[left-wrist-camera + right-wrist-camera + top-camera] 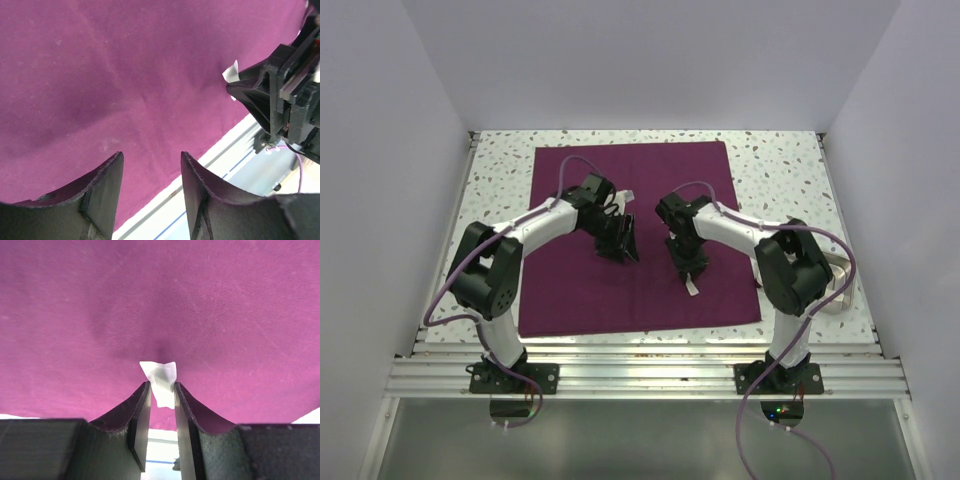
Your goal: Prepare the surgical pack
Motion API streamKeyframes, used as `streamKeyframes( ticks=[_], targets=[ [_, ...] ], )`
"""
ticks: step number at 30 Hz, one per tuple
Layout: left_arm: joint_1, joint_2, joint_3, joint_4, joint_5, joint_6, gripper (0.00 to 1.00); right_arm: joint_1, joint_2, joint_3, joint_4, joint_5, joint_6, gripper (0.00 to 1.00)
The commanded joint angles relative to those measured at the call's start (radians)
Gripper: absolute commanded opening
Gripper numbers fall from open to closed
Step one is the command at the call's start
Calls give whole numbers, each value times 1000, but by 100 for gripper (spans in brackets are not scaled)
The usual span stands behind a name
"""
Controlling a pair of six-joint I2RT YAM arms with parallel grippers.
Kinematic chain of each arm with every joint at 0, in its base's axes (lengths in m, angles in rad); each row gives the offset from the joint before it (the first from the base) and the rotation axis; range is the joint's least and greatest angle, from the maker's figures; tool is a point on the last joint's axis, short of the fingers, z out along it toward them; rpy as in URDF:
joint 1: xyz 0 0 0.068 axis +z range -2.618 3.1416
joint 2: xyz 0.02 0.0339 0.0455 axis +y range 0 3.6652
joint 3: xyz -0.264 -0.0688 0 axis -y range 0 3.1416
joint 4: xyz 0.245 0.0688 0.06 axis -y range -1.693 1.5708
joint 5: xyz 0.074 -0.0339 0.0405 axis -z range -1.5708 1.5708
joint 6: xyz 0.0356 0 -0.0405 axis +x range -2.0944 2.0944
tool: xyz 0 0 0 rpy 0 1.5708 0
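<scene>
While the speckled table carries most of the scene, the biggest task item is the plum-purple cloth, spread flat across its middle with its near edge close to the arm bases. Both arms reach in over it, the left arm from the left and the right arm from the right, wrists fairly near each other above the cloth centre. A pale greyish thing sits off the cloth behind the right arm, mostly hidden; can't tell if it's the tray. No scissors seen. The left gripper hangs over the cloth with its fingers moderately apart and nothing between them. The right gripper has its fingers drawn narrow, pinching a small white gauze pad over the near-right part of the cloth. The pad pokes out past the fingertips toward the fabric; a dark pucker shows in the cloth right at the pad's tip, so it may be touching, can't tell for sure. Risks, as judgement: the grip takes only part of the pad, so it could slip or twist out on a lift. If the tips have also caught fabric, raising the pad would drag and wrinkle the cloth. With the two wrists this close, a sideways swing could knock the grippers together.
</scene>
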Motion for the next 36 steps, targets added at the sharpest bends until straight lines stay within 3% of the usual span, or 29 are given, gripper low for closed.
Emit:
streamKeyframes(
  ticks=[1, 5, 11, 17, 20, 28, 36],
  targets=[
    [11, -21, -2, 38, 67, 25, 54, 4, -27, 89, -42, 24, 24, 29],
    [11, -11, -12, 98, 164, 0, 59, 2, -22, 193, -83, 25, 45, 29],
    [11, -55, -104, 334, 298, -92, 67, -1, 25, 374, -143, 4, 100, 29],
    [11, -141, -202, 547, 322, -152, 71, -17, 77, 511, -191, -56, 154, 29],
    [11, -187, -255, 731, 321, -240, 71, -17, 91, 541, -198, -88, 185, 28],
    [13, -178, -245, 775, 289, -268, 69, -25, 90, 564, -172, -192, 263, 28],
    [13, -187, -223, 710, 252, -218, 63, -45, 65, 541, -151, -245, 300, 28]
  ],
)
